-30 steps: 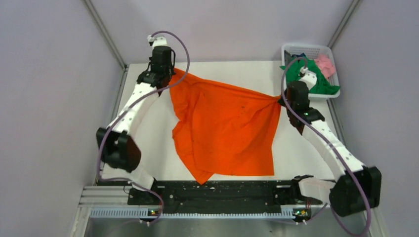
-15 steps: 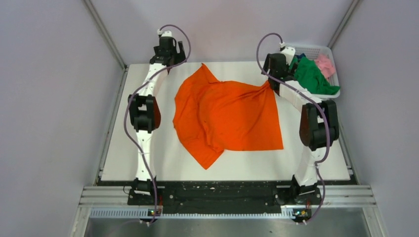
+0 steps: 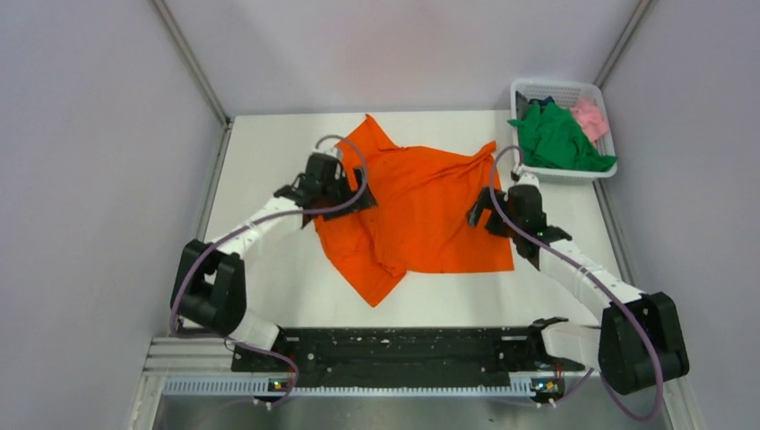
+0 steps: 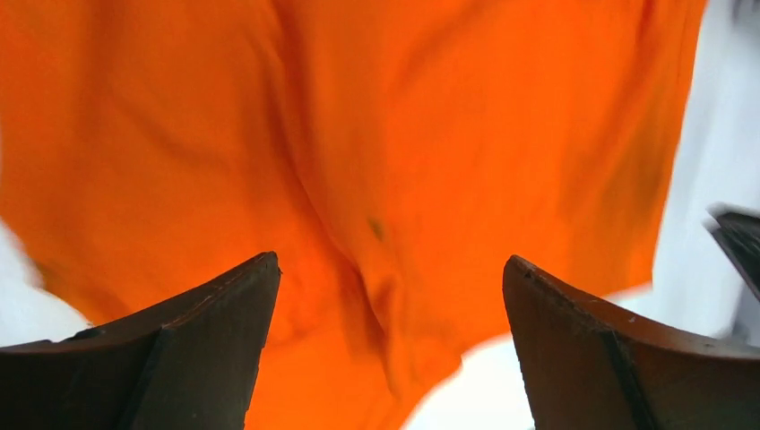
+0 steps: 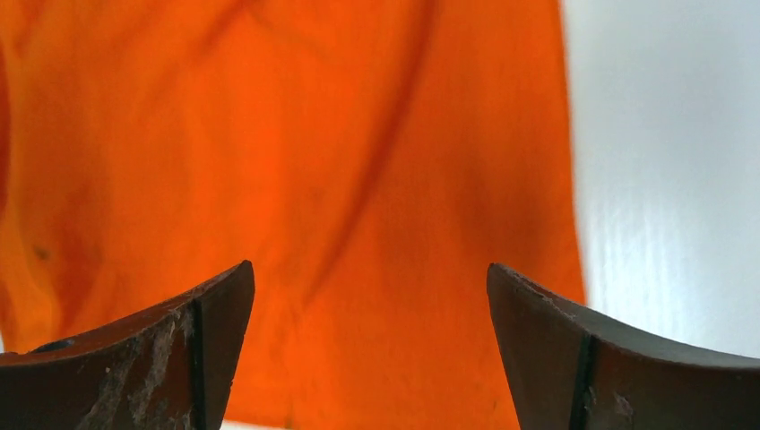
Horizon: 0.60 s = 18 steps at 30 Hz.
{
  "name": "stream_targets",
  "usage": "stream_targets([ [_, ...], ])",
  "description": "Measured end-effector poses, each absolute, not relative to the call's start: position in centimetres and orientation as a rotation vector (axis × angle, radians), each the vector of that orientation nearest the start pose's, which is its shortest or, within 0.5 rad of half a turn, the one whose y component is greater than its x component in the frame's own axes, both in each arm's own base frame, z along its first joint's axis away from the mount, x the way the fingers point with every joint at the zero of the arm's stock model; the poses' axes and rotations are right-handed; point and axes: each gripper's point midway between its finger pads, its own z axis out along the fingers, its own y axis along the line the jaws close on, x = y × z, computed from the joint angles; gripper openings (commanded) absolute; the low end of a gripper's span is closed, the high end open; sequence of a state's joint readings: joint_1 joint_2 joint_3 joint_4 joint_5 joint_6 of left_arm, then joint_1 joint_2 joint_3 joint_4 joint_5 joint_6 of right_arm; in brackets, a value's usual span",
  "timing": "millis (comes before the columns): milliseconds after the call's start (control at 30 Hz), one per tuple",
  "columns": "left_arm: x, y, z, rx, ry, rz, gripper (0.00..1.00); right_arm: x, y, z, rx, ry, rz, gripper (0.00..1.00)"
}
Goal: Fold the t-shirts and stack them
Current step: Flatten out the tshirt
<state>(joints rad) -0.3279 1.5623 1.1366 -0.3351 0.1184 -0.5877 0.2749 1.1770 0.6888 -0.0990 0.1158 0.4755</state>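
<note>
The orange t-shirt (image 3: 421, 210) lies rumpled on the white table (image 3: 269, 143), one sleeve pointing to the far edge and a folded corner pointing toward me. My left gripper (image 3: 356, 199) hovers open over its left edge; in the left wrist view the gripper (image 4: 390, 260) has only orange t-shirt (image 4: 448, 134) below it, nothing between the fingers. My right gripper (image 3: 479, 216) stands open over the shirt's right edge, and in the right wrist view the gripper (image 5: 368, 266) is likewise empty above the orange cloth (image 5: 314, 161). The green t-shirt (image 3: 556, 141) and pink t-shirt (image 3: 590, 116) sit in the basket.
A white lattice basket (image 3: 557, 87) stands at the far right corner of the table. Grey walls close in the left, back and right sides. Bare white table (image 5: 672, 179) shows to the right of the orange cloth.
Both grippers opened and let go of the orange t-shirt, which now lies on the table. Both arms swung to the far edge, then drew back over the shirt's sides.
</note>
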Motion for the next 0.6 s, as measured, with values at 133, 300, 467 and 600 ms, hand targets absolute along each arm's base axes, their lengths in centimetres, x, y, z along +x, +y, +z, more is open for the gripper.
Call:
stream_targets([
  [133, 31.3, -21.8, 10.1, -0.197, 2.488, -0.7, 0.99, 29.3, 11.3, 6.4, 0.302, 2.322, 0.467, 0.99],
  [300, 26.8, -21.2, 4.8, -0.302, 2.595, -0.703, 0.99, 28.1, 12.4, 4.2, 0.338, 2.375, 0.556, 0.99],
  [467, 26.8, -21.4, 4.5, -0.351, 2.54, -0.779, 0.99, 28.6, 13.0, 4.1, 0.367, 2.351, 0.597, 0.99],
  [600, 26.6, -20.6, 4.3, -0.412, 2.532, -0.74, 0.99, 28.4, 12.8, 4.2, 0.422, 2.312, 0.616, 0.99],
])
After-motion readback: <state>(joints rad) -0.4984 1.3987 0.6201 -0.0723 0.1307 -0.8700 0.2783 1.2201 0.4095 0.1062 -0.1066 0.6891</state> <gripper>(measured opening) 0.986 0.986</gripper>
